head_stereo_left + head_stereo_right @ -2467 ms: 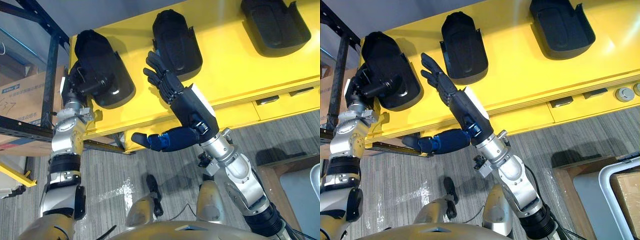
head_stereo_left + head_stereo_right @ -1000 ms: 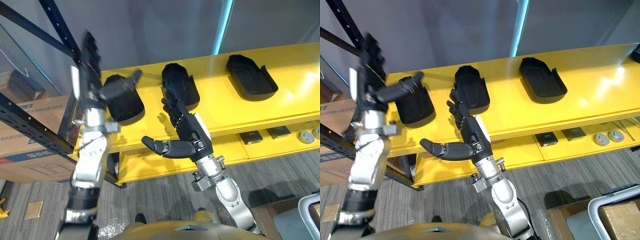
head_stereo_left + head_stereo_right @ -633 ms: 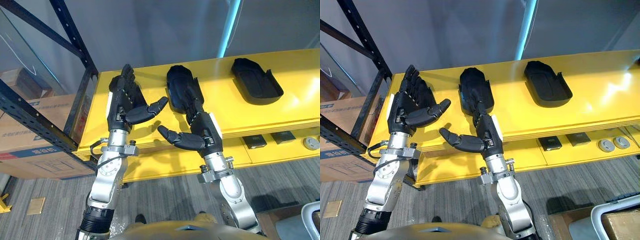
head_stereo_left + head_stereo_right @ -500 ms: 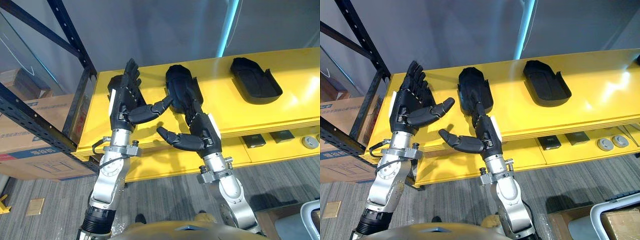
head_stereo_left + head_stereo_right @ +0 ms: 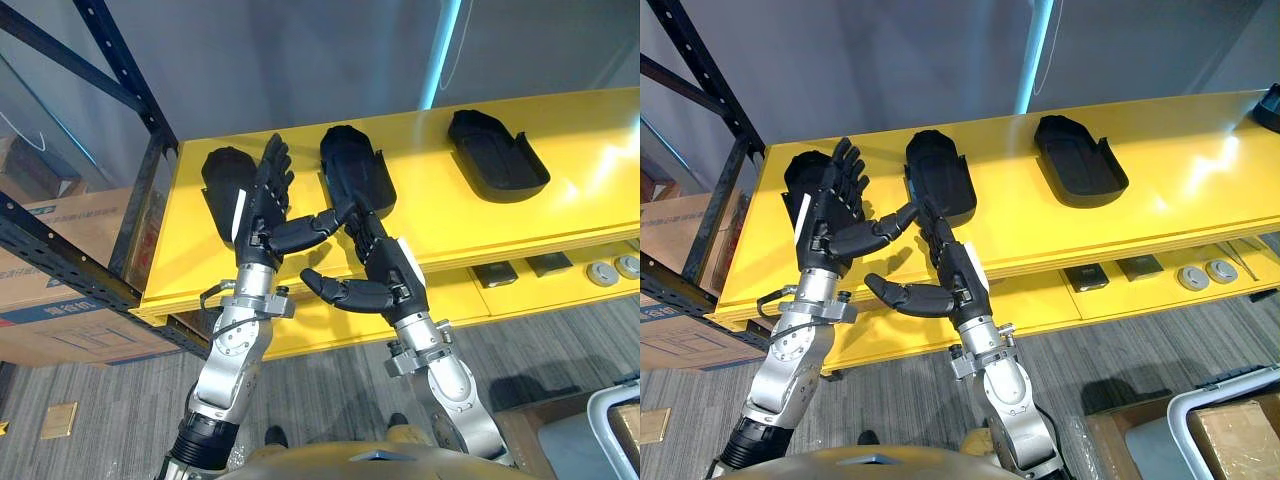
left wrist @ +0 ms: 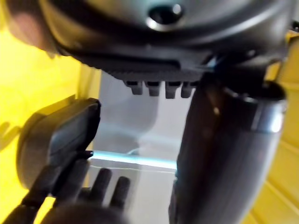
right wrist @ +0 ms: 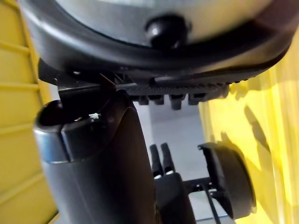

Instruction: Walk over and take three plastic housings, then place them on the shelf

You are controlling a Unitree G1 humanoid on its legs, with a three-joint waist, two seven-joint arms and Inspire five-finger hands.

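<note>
Three black plastic housings lie in a row on the yellow shelf: the left one, the middle one and the right one. My left hand is held up open in front of the shelf edge, between the left and middle housings, with its fingers straight and the thumb stretched toward the right hand. My right hand is open just beside it, below the middle housing, and holds nothing. A housing shows past the left hand's fingers, and another housing past the right hand's.
A black rack upright stands at the shelf's left end, with a cardboard box behind it. Small parts lie on a lower ledge under the shelf. A white bin sits at the lower right. Another dark item lies at the shelf's far right.
My left hand has let go of the left housing, swung up and moved across, open, to beside the right hand. The two hands are now close together. The camera has shifted as well.
</note>
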